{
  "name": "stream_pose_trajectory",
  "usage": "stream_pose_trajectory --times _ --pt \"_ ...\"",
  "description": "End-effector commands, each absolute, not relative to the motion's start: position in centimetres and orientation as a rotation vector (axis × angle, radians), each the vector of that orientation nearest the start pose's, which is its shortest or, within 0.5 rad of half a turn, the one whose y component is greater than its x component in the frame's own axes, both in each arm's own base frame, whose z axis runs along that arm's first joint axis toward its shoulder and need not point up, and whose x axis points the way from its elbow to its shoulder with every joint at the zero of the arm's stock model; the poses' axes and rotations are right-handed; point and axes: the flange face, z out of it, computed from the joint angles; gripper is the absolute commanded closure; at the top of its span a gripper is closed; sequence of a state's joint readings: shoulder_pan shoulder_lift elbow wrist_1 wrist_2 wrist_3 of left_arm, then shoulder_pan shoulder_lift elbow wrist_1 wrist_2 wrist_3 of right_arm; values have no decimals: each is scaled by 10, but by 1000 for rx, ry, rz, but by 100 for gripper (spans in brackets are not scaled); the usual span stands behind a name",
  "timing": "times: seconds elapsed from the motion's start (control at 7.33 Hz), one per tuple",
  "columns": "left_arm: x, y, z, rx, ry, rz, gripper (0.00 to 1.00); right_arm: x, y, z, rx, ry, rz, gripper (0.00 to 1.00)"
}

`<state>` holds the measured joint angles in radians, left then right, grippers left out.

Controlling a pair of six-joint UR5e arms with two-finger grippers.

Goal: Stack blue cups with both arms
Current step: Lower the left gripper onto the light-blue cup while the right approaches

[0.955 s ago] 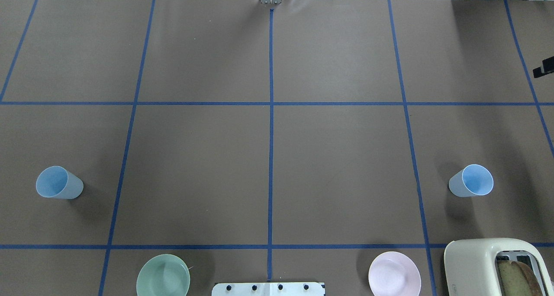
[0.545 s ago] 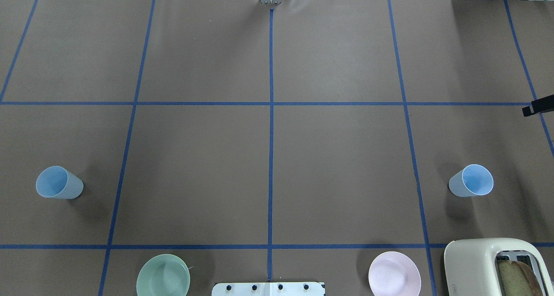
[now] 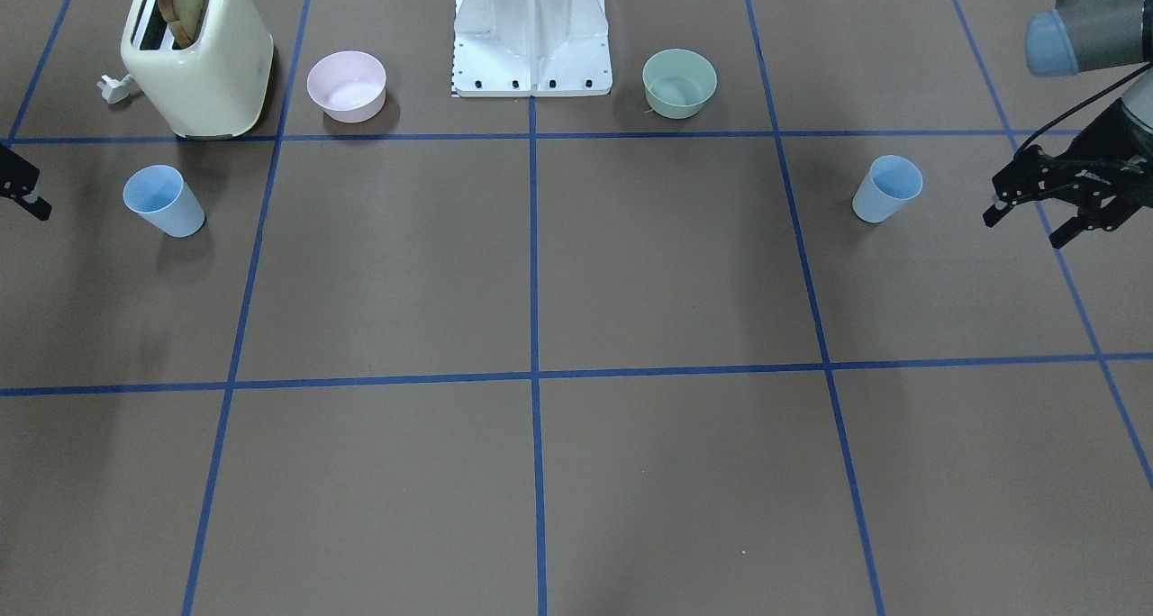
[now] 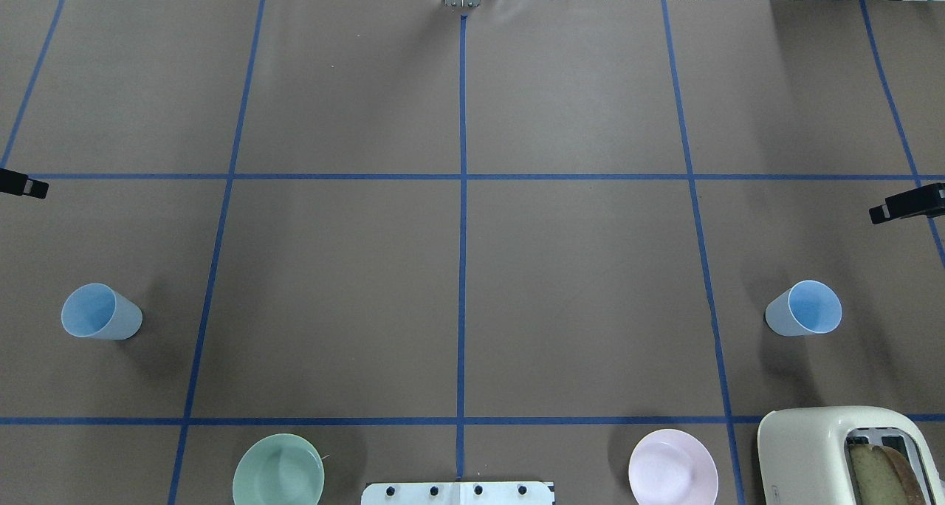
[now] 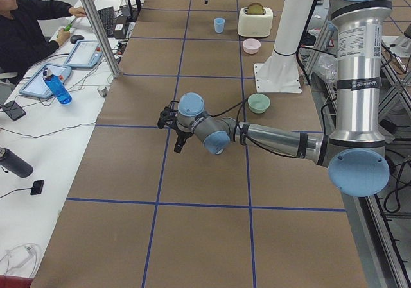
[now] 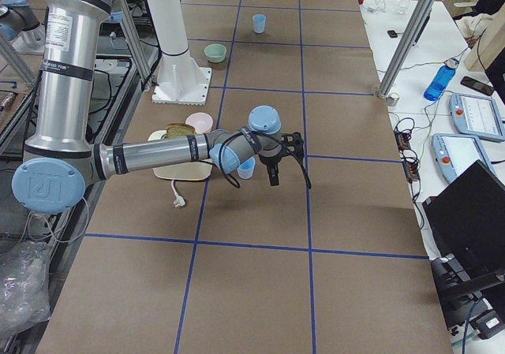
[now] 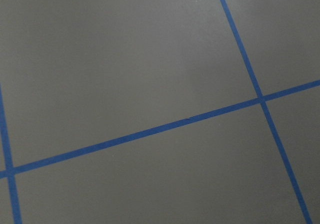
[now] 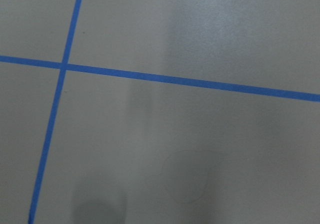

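Two pale-blue cups stand upright on the brown table. The left cup (image 4: 101, 311) (image 3: 887, 189) is near the robot's left end. The right cup (image 4: 805, 308) (image 3: 162, 200) is near its right end. My left gripper (image 3: 1027, 227) is open and empty, hovering outboard of the left cup; only one fingertip (image 4: 26, 186) shows in the overhead view. My right gripper (image 6: 282, 158) hovers outboard of and beyond the right cup, its fingers spread and empty; one fingertip (image 4: 902, 205) shows overhead. Both wrist views show only table and blue tape lines.
A cream toaster (image 4: 834, 453) holding bread stands near the right cup on the robot's side. A pink bowl (image 4: 672, 466) and a green bowl (image 4: 278, 469) flank the white pedestal (image 3: 531, 31). Blue tape lines grid the table.
The right gripper's fingertip has moved nearer the robot and a little inward over the table. The left gripper's fingertip has come into the overhead view at the left edge. The cups have not moved.
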<state>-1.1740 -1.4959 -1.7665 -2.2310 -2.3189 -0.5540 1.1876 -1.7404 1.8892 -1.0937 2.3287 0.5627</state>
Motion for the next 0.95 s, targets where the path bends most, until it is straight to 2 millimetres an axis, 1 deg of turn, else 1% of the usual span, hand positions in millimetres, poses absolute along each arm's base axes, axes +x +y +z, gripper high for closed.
stream_pose_trajectory --times 0.0,0.27,0.41,0.55,0.68,0.82 --pt "153 -457 519 325 983 133 2 -106 -431 520 194 -927 -67 1" --pt "179 -446 517 300 995 151 2 -106 -431 520 192 -926 -67 1" --pt "182 -430 530 287 995 170 2 -106 -431 520 194 -927 -67 1" --pt "173 -408 546 307 999 180 2 -106 -431 521 191 -926 -66 1" --pt "171 -400 552 305 1000 185 2 -107 -432 520 194 -927 -67 1" --pt "179 -396 553 295 1002 202 2 -106 -431 520 190 -927 -67 1"
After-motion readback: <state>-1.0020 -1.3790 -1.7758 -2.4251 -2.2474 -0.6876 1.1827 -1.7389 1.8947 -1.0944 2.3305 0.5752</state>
